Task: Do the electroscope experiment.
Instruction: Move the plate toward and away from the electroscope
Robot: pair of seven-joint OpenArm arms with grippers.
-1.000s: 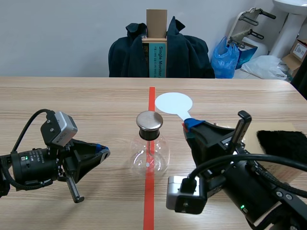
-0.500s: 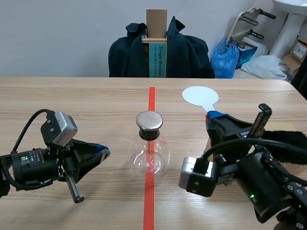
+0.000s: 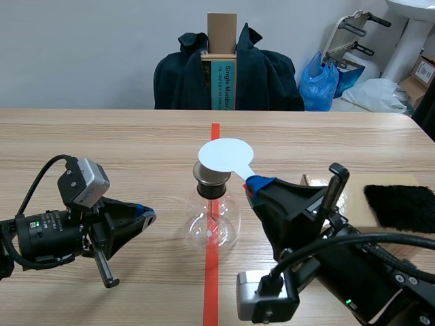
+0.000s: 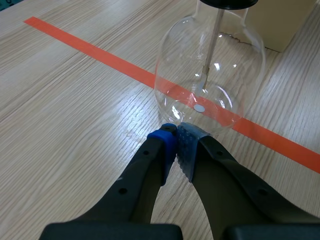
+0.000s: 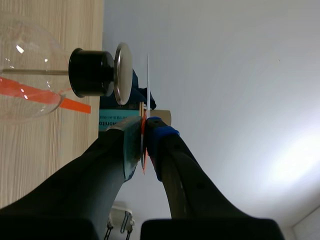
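Table (image 3: 102, 136): pale wood; we see a red tape line (image 3: 211, 285) running near to far.
Right gripper (image 3: 255, 183): near right, fingers clamped on the white paddle (image 3: 225, 155) by its handle.
Left gripper (image 3: 146, 216): fingers closed together on nothing, tips a little left of the flask (image 3: 212, 221).
Flask: clear glass, upright on the tape at mid-table.
Paddle disc: hovers just over the flask's metal cap (image 3: 212, 178), thin gap between.
Black cloth (image 3: 401, 207): right edge.

Left arm (image 3: 41, 231): black casing, with a cylindrical section bearing small white lettering and a green indicator light. A silver-grey camera box (image 3: 83, 181) is mounted on top, fed by a looped black cable (image 3: 32, 185).

Left gripper (image 4: 175, 132): thick black fingers with dotted pads, one bright blue, one grey-blue.

Right arm (image 3: 370, 282): black, with heavy black cabling (image 3: 309, 234), a grey camera housing (image 3: 264, 299) and a green light.

Right gripper (image 5: 144, 125): one pad is grey-green, the other blue.
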